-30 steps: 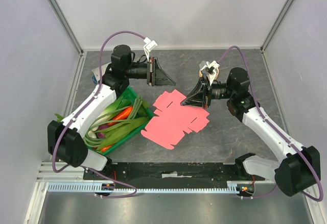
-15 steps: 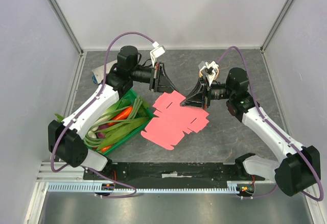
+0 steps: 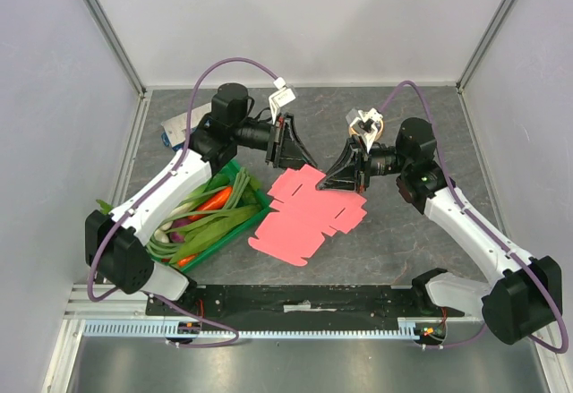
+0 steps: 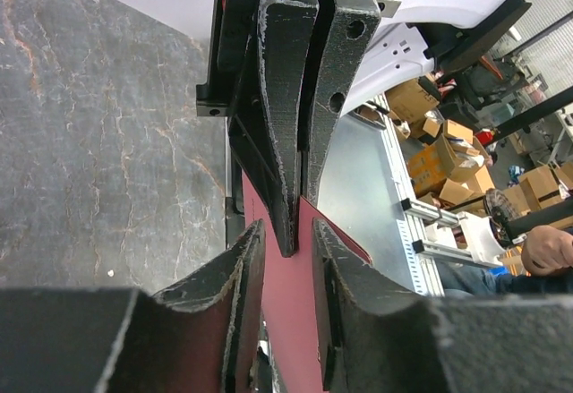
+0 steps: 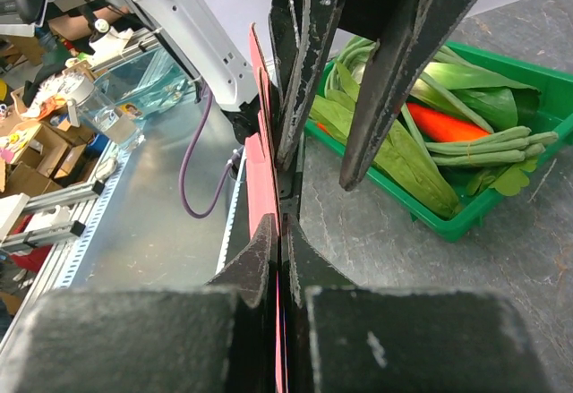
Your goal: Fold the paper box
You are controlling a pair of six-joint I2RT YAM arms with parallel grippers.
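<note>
The paper box (image 3: 309, 216) is a flat pink cut-out with flaps, held tilted above the table, its far edge lifted. My right gripper (image 3: 331, 181) is shut on that far edge; in the right wrist view its fingers (image 5: 279, 227) pinch the thin pink card (image 5: 260, 156) edge-on. My left gripper (image 3: 304, 162) is open just left of the right one. In the left wrist view its fingers (image 4: 286, 232) straddle the pink card (image 4: 291, 312) without closing, tip to tip with the right gripper (image 4: 295, 98). The left gripper also shows in the right wrist view (image 5: 318, 174).
A green crate (image 3: 261, 201) of vegetables sits left of the card, under the left arm; its rim shows in the right wrist view (image 5: 466, 223). A blue-and-white flat package (image 3: 175, 127) lies at the far left. Cage walls surround the grey table.
My left gripper has moved right and nearer, from beyond the card's far-left corner to straddle its lifted edge beside the right gripper. The right gripper has held still with the card.
</note>
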